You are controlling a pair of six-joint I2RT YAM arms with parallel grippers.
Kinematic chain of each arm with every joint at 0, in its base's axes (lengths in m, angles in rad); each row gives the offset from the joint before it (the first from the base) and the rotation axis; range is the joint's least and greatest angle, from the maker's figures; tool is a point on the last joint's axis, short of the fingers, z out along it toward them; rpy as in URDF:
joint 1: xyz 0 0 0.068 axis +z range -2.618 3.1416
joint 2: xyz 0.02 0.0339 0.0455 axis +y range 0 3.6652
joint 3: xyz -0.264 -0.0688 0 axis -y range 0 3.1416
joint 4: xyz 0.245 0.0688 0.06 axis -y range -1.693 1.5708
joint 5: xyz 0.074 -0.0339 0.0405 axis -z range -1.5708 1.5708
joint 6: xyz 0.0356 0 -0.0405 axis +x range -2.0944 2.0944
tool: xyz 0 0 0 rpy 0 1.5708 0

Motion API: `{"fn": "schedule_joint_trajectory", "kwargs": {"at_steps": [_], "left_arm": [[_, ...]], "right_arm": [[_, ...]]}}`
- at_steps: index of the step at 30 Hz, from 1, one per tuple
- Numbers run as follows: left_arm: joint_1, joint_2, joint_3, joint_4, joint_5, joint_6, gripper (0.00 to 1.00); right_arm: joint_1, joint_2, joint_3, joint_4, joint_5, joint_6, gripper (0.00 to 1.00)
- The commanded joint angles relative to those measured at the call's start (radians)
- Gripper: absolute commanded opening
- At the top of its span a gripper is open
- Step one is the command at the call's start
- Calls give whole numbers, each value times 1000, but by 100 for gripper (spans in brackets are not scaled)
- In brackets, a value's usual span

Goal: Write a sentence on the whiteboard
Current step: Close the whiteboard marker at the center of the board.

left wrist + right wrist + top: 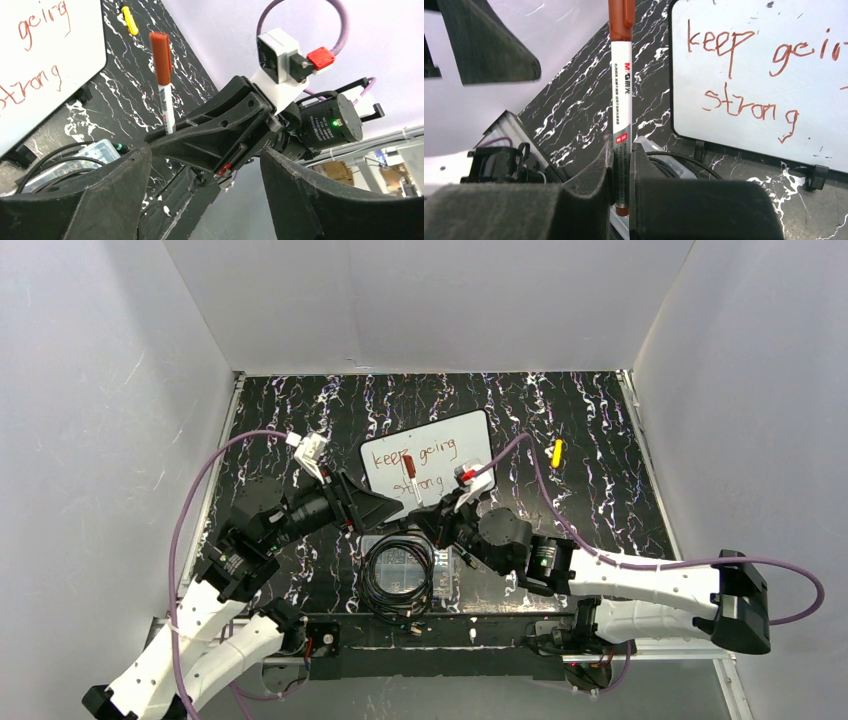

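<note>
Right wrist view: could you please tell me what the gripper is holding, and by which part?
The right gripper is shut on the marker, pinching the bottom end of its barrel, opposite the cap, which points up.

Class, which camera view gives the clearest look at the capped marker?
Right wrist: the marker fills the frame, its label readable, clamped in the right gripper. Left wrist shows it farther off, cap up. Top external shows it small, red cap and white barrel.
</note>
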Motion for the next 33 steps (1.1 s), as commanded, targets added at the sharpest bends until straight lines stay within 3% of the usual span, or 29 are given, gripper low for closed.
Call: {"fn": "schedule_joint_trajectory", "kwargs": {"at_steps": [1,5,12,14,27,33], "left_arm": [[1,38,83,-97,67,124,79],[0,82,125,-128,46,161,83],[0,136,137,-89,54,130,81],[0,139,120,-54,60,101,74],[0,146,23,50,127,30,1],[0,132,-61,92,167,12,0]], "right_arm": [[4,-70,-42,37,-99,-26,1],[4,-123,-64,11,-220,-33,1],[4,-157,-91,17,-311,-35,1],[4,-148,-87,17,-322,-38,1],[4,-119,-51,-29,-271,-31,1],[4,-128,-39,-48,-188,5,1]]}}
